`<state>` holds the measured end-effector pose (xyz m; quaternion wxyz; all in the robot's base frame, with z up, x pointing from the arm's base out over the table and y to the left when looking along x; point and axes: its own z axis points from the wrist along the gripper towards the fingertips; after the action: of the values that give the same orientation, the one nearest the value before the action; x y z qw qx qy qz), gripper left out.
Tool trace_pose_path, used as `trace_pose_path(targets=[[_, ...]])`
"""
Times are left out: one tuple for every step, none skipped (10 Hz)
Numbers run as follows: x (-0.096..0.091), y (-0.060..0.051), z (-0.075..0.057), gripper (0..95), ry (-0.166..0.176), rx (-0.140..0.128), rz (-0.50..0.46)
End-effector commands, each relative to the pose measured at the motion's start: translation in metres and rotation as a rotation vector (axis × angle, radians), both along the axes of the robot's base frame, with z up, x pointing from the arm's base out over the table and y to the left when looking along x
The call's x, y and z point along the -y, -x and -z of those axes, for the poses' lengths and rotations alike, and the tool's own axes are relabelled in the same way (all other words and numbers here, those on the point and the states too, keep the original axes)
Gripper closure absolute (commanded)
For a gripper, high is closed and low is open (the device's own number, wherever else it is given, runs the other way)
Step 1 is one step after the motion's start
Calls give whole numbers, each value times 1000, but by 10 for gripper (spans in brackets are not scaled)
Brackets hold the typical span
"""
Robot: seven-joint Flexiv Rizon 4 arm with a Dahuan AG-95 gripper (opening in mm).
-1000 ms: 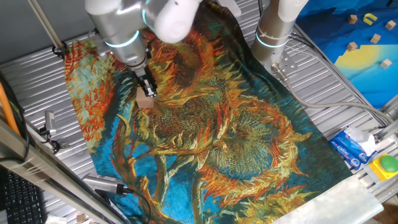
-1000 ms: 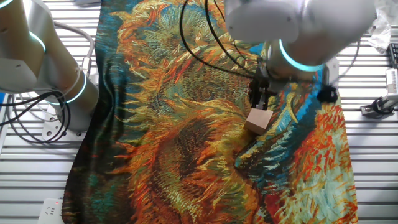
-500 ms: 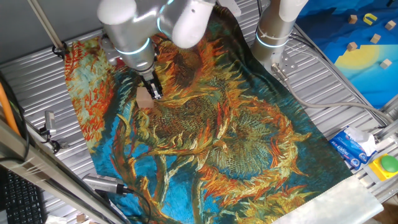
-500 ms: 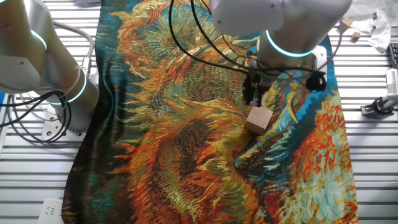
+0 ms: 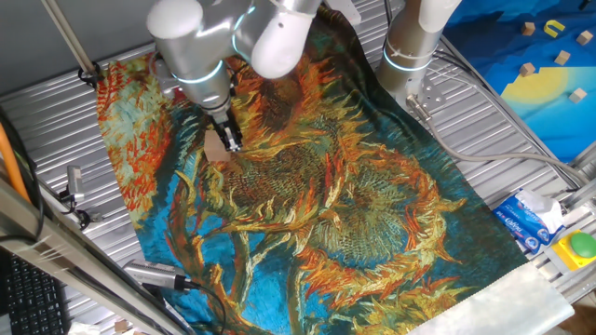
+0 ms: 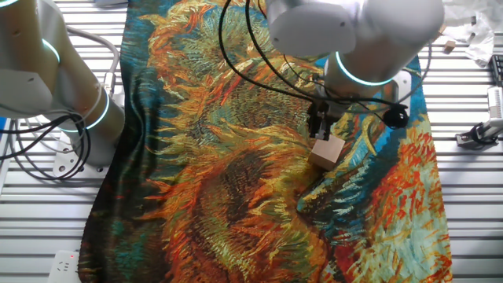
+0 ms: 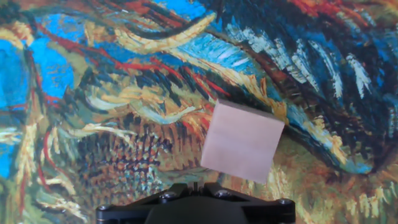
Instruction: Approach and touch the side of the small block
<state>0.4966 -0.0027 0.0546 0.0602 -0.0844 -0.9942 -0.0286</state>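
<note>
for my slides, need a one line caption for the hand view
Small wooden block on a sunflower-print cloth, seen just ahead of the gripper.

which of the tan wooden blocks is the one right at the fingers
The small block lying alone on the sunflower cloth, right beside the gripper's fingers. The tinier tan pieces sit far away on the blue and yellow mat.

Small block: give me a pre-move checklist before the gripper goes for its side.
1. Small block in view, flat on the sunflower cloth: ok.
2. Gripper is low beside the block's edge: ok.
3. Fingertip actually touching the block's side: cannot tell; the fixed views show them very close, and the hand view hides the fingertips.
4. Gripper open or shut: shut.
5. Nothing else lying against the block: ok.
6. Cloth flat under the block: cannot tell; its busy pattern hides any wrinkles.
</note>
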Motion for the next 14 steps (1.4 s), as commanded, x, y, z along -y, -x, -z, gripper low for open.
trace_pose_path(targets=[[11, 1, 1, 950, 23, 21, -14], [20, 1, -2, 950, 43, 26, -33], [35, -1, -9, 950, 63, 27, -65], [56, -8, -21, 950, 67, 25, -101], [69, -14, -31, 950, 64, 17, -122], [74, -17, -36, 950, 61, 11, -130], [76, -18, -39, 950, 50, 1, -131], [74, -15, -38, 950, 17, -9, -114], [72, -10, -35, 950, -21, -13, -86], [67, -5, -31, 950, -47, -12, -63], [61, 1, -27, 950, -60, -9, -48], [51, 2, -28, 950, -61, -13, -28], [43, 0, -28, 950, -60, -16, -11], [36, -2, -26, 950, -57, -17, 0]])
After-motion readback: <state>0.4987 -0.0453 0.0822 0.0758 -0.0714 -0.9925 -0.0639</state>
